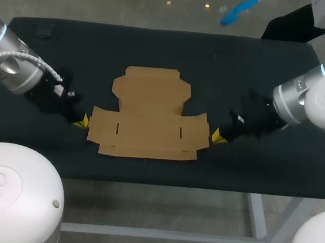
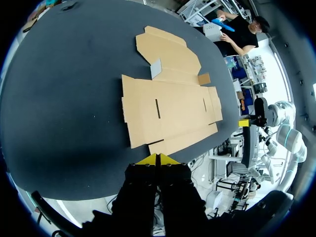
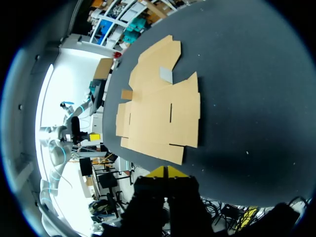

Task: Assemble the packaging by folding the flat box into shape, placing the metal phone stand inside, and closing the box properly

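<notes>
A flat brown cardboard box blank (image 1: pixel 148 117) lies unfolded on the black table (image 1: pixel 159 50), with two slits in its wide front panel. My left gripper (image 1: pixel 81 122) is shut just off the blank's left edge, holding nothing. At the blank's right edge is my right gripper (image 1: pixel 217 136), also shut and empty. In the left wrist view the blank (image 2: pixel 168 101) lies ahead of the closed yellow tips (image 2: pixel 157 159). The right wrist view shows the blank (image 3: pixel 160 111) ahead of that arm's shut gripper (image 3: pixel 167 171). No metal phone stand shows in any view.
A small dark object (image 1: pixel 43 30) lies near the table's far left corner. Bare black tabletop surrounds the blank on all sides.
</notes>
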{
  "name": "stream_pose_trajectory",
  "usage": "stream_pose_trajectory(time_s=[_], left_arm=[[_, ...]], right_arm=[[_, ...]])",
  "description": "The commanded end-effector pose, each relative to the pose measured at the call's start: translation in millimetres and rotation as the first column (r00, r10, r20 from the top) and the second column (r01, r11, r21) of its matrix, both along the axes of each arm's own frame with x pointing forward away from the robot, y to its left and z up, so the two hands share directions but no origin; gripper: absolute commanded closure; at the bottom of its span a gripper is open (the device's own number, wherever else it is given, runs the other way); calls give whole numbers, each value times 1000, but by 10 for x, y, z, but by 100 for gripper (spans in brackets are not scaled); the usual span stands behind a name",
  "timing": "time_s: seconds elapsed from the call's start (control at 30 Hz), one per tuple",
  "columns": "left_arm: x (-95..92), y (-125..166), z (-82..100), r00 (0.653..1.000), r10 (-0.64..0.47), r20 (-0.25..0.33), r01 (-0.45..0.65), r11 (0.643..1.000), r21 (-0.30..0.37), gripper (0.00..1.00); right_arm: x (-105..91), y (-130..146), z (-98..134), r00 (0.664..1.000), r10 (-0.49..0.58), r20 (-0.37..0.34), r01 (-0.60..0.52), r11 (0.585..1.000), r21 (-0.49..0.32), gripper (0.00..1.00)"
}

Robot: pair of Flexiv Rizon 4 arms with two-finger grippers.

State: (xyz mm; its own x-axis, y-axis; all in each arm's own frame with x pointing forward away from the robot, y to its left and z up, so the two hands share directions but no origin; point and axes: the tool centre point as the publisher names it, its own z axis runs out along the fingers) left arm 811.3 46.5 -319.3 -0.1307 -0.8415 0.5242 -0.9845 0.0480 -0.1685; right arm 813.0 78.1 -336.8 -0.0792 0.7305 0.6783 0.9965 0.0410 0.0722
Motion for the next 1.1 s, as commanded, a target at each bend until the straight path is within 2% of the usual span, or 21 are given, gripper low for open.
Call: stream_pose_trajectory(time_s=[0.03, 0.23, 0.53, 1.1], left_arm=[[-152, 61, -44, 1000, 16, 23, -15, 1000, -19, 100], [-257, 75, -139, 1000, 21, 13, -21, 999, -32, 100], [-288, 0, -289, 1000, 7, -19, -8, 999, -37, 100], [-380, -81, -449, 999, -31, -19, 30, 999, -36, 100]], right_arm=[[-194, -63, -4, 999, -19, 28, 18, 1000, 13, 100], [-293, -48, -99, 1000, -2, 22, 1, 1000, 17, 100], [-380, -56, -261, 1000, 5, 9, -5, 1000, 29, 100], [-487, -25, -421, 1000, -14, -10, 14, 1000, 27, 100]])
